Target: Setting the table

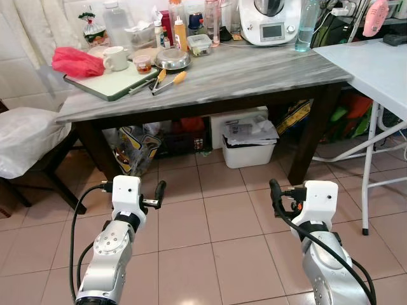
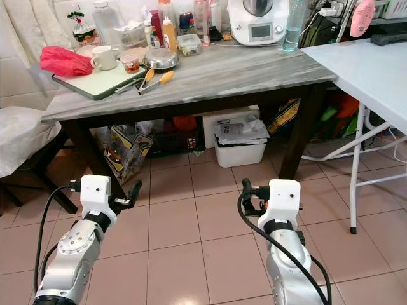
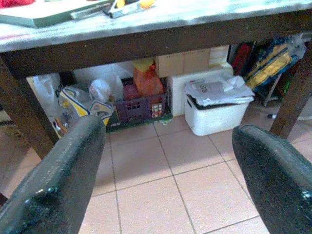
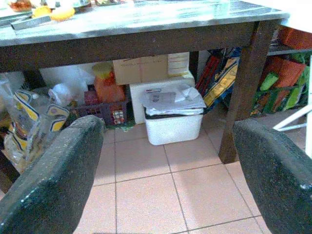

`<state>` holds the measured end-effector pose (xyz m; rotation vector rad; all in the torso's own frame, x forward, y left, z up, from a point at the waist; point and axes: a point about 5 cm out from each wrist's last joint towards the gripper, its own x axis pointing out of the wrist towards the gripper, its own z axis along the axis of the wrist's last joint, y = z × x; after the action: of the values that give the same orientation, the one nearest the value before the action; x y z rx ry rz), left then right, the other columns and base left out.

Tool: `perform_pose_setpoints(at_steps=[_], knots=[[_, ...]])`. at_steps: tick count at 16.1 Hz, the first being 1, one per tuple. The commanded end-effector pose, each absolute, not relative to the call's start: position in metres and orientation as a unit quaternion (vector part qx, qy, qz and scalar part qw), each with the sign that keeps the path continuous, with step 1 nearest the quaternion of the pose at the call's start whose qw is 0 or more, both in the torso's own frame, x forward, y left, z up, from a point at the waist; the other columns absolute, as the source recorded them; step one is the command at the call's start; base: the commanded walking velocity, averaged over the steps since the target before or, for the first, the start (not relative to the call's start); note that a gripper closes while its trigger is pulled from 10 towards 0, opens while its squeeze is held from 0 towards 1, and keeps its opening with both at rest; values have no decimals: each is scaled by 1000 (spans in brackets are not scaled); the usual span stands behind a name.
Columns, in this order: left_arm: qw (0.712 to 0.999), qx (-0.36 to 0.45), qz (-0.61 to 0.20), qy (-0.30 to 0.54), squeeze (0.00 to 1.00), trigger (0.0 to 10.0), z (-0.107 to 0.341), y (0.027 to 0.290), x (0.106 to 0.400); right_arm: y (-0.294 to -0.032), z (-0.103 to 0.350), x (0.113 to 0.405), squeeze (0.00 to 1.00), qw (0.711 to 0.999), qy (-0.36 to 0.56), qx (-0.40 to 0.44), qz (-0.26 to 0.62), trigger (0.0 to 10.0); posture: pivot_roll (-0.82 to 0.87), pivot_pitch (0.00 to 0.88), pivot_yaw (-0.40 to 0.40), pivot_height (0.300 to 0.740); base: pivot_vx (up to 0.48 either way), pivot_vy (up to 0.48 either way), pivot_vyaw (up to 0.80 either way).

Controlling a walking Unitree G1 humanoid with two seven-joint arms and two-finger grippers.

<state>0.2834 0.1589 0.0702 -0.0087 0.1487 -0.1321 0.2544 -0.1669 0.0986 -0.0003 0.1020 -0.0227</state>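
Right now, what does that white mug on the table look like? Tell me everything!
The white mug is plain and glossy, probably ceramic, with its handle turned to the left. It stands upright at the back of a green cutting board on the grey table, right beside a red cloth bundle. What's inside can't be seen.

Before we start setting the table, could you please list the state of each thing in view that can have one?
left gripper: open, empty, held at about table-top height in front of the table
right gripper: open, empty, held at about table-top height in front of the table
white mug: upright on the cutting board
tongs: lying flat on the wooden table
steel bowl: upside down
white bin: under the table, full of paper
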Motion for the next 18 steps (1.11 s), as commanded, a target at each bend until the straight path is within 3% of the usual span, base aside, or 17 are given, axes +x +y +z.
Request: perform_pose_setpoints(at_steps=[1, 8, 18], knots=[[995, 6, -67, 71, 0, 10000, 72, 157, 289, -157, 102, 261, 0, 999, 38, 4, 4, 10000, -69, 0, 92, 740, 0, 0, 0], [995, 12, -73, 71, 0, 10000, 72, 154, 293, -155, 102, 265, 0, 999, 33, 6, 9, 10000, -67, 0, 95, 740, 0, 0, 800], [994, 12, -83, 74, 0, 10000, 68, 150, 291, -160, 101, 264, 0, 999, 35, 4, 3, 10000, -70, 0, 79, 740, 0, 0, 0]])
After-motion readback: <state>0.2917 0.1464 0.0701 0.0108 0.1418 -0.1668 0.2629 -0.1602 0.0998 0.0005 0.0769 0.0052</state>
